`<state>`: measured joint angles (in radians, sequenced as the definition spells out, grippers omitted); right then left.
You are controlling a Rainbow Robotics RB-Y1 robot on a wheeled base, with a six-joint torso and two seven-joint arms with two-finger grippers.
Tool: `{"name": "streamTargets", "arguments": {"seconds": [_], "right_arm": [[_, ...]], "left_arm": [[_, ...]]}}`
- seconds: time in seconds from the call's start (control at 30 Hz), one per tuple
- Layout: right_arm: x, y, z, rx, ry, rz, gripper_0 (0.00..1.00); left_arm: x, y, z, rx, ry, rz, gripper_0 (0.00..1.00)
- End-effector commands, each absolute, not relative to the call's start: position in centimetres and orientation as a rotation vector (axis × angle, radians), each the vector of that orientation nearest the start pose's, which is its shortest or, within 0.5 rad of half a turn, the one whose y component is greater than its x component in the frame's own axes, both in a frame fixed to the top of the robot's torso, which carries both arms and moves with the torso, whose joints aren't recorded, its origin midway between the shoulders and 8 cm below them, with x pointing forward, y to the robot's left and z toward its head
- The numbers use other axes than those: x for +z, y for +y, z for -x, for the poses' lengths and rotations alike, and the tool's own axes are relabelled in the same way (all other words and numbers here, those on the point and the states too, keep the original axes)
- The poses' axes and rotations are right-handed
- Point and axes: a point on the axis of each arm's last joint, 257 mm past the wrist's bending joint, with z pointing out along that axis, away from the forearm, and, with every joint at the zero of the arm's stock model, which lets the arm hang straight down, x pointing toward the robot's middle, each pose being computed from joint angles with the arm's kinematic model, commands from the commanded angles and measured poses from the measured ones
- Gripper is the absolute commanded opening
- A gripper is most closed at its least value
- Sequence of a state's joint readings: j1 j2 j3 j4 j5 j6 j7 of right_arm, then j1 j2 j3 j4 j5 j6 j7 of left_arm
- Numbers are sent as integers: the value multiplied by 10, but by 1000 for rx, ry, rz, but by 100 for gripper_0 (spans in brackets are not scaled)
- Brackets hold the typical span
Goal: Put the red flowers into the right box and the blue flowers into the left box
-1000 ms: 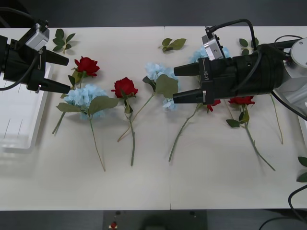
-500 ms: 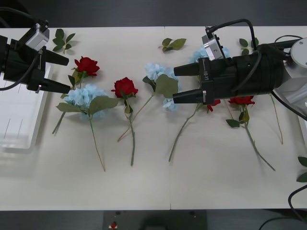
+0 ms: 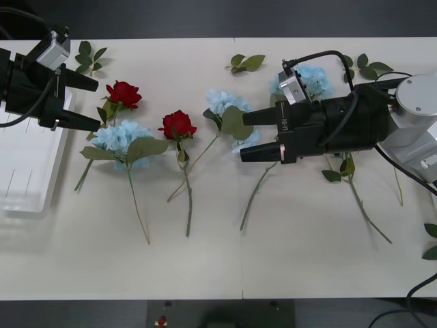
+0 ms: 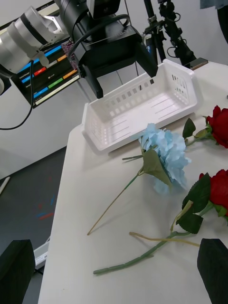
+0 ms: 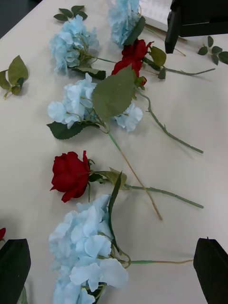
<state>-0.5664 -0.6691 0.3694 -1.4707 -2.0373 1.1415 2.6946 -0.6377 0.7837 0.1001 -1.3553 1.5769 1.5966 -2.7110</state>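
White tabletop (image 3: pixel 293 260) carries a scatter of artificial flowers: deep-red roses on thin green stems (image 3: pixel 178 124) and fluffy pale-blue hydrangea-like clusters with big leaves (image 3: pixel 121 137), lying loose in a row across the middle. Loose green leaf sprigs (image 3: pixel 247 63) lie near the far edge. At the table's left end sits the left box, a shallow white plastic tray with a raised slotted rim (image 3: pixel 27 171), holding no flowers.

Over that tray's inner edge hangs the left gripper (image 3: pixel 93 104), black fingers spread apart and gripping nothing, just beside a red rose and a blue cluster. Right of centre, the right gripper (image 3: pixel 250 134) hovers with its black fingers parted and nothing between them, pointing at the middle blue cluster (image 3: pixel 229 106), above the stems lying there.
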Motion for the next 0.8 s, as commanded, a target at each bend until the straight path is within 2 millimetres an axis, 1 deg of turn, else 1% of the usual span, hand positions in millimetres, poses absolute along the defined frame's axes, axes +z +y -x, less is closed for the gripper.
{"name": "streamTargets", "arguments": {"seconds": [0.03,0.07,0.2,0.3,0.33,0.37,0.43,0.5,0.6,0.63,0.67,0.7,0.73,0.77,0.8], "right_arm": [[-86,-27,-435,1120,1549,1254,100],[-85,-29,-436,1120,1570,1255,100],[-78,-47,-444,1110,1775,1225,100],[-79,-67,-446,1125,2023,1116,100],[-81,-74,-447,1120,2128,1057,100],[-84,-83,-450,1096,2215,1000,100],[-88,-96,-453,1050,2335,917,100],[-96,-118,-463,942,2473,800,100],[-104,-145,-476,779,2563,712,100],[-112,-167,-482,671,2619,662,100],[-115,-181,-484,607,2649,633,100],[-118,-200,-487,523,2684,594,100],[-120,-213,-489,469,2698,580,100],[-121,-220,-490,439,2705,568,100],[-120,-236,-493,377,2714,543,100]], "left_arm": [[-56,223,-498,-438,1677,-1465,100],[-56,223,-499,-433,1679,-1469,100],[-59,221,-507,-379,1690,-1488,100],[-61,219,-515,-340,1731,-1459,100],[-62,218,-517,-333,1758,-1436,100],[-64,218,-518,-328,1787,-1415,100],[-65,218,-521,-327,1831,-1376,100],[-69,225,-524,-327,1906,-1308,100],[-72,233,-531,-303,1965,-1244,100],[-74,241,-535,-283,2006,-1200,100],[-74,245,-539,-267,2025,-1169,100],[-75,252,-544,-242,2053,-1131,100],[-76,257,-548,-221,2075,-1096,100],[-76,261,-550,-210,2086,-1073,100],[-76,267,-556,-182,2106,-1031,100]]}}
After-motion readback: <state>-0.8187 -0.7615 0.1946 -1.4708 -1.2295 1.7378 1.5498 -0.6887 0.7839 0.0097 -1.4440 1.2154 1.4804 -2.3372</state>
